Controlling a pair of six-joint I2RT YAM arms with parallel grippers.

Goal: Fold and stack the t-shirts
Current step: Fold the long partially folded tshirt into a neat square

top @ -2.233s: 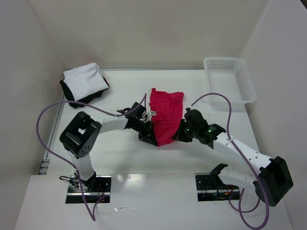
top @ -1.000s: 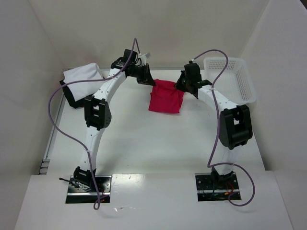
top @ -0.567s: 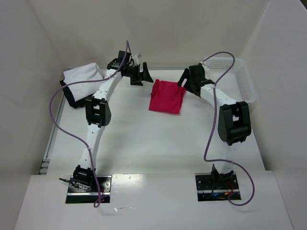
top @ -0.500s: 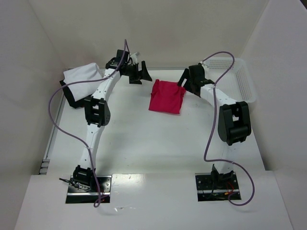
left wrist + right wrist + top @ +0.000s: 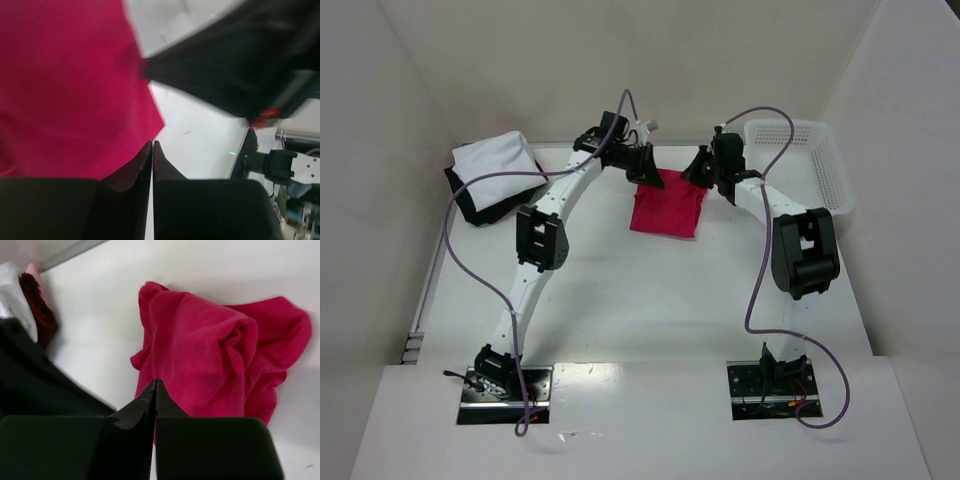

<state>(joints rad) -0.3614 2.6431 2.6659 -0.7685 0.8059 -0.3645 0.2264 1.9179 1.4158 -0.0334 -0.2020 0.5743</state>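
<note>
Your white mesh basket (image 5: 800,165) sits in the upper right of the top view, close beside the right arm. In the upper left, the white t-shirt (image 5: 495,165) lies folded on the black t-shirt (image 5: 472,210). The red t-shirt (image 5: 667,205) lies folded at upper centre, with the left gripper (image 5: 645,168) at its upper-left corner and the right gripper (image 5: 701,168) at its upper-right. Both pairs of jaws are pressed together at the cloth's edge; you cannot tell whether cloth is caught. You have 3 t-shirts, 1 basket, 2 grippers.
</note>
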